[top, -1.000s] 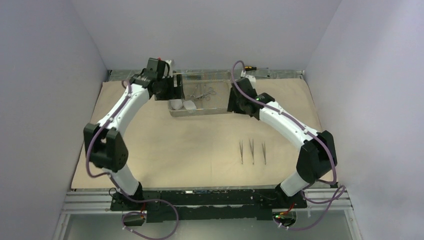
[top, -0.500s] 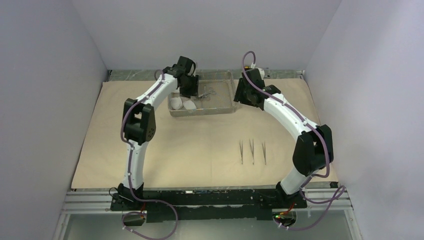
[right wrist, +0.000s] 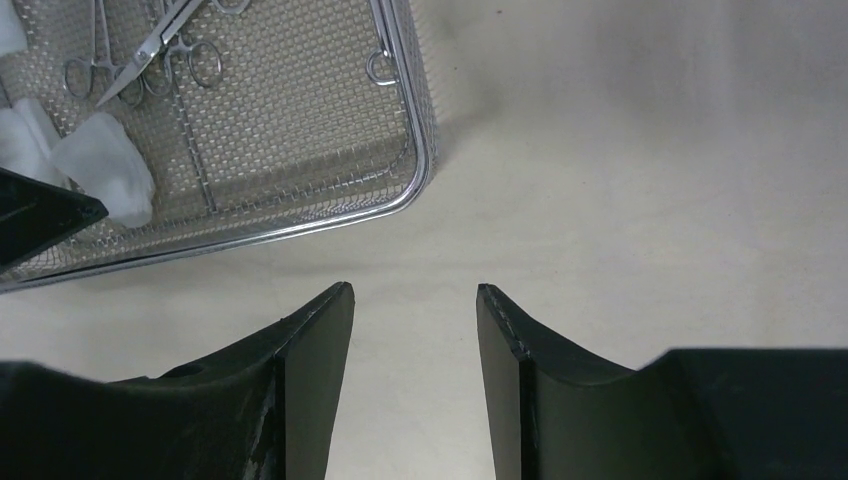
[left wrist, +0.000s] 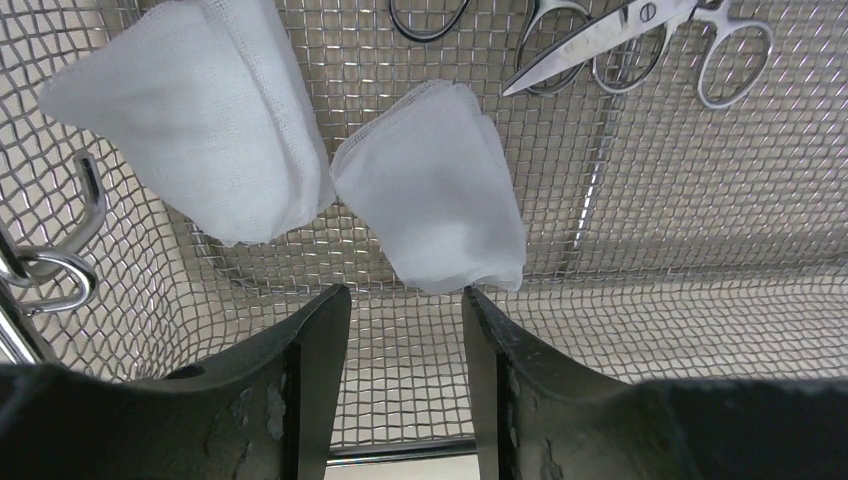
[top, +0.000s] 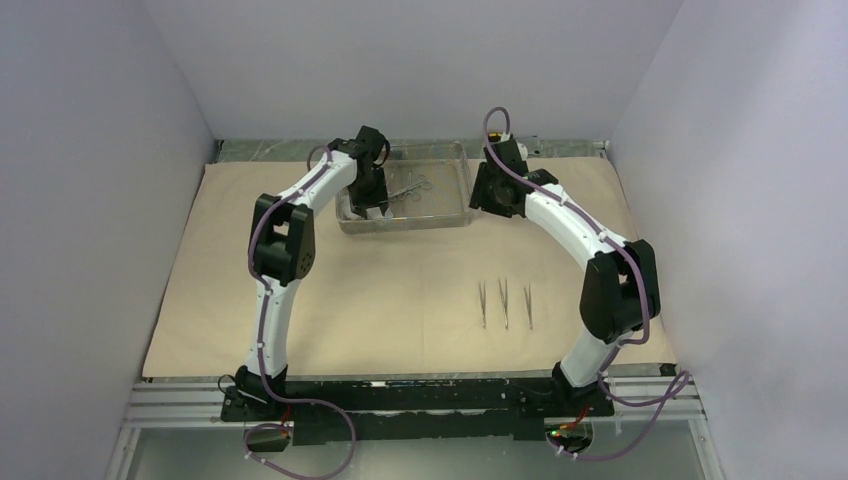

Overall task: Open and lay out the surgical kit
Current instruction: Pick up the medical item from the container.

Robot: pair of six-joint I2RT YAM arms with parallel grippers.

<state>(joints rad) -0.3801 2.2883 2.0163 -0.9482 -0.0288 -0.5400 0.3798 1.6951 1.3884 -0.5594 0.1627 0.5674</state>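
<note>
The beige wrap cloth (top: 330, 290) lies spread flat over the table. The steel wire-mesh tray (top: 455, 215) stands at its far middle. My left gripper (top: 370, 207) is open and empty, low inside the tray's left end. In the left wrist view (left wrist: 403, 292) it sits just short of a white gauze pad (left wrist: 435, 195), with a second pad (left wrist: 200, 110) to the left. The ring-handled clamps (left wrist: 620, 40) lie further in. My right gripper (top: 488, 197) is open and empty over bare cloth beside the tray's right end (right wrist: 413, 288). Three tweezers (top: 505, 303) lie side by side on the cloth.
A strip of green, marbled table top runs along the far edge behind the cloth. Grey walls close in the left, right and back. The tray's rim (right wrist: 415, 170) stands just ahead and left of my right fingers. Bare cloth lies in front of the tray.
My left gripper has swung from the tray's left end into the tray and come down over the gauze pads. My right gripper has drawn a little away from the tray's right end.
</note>
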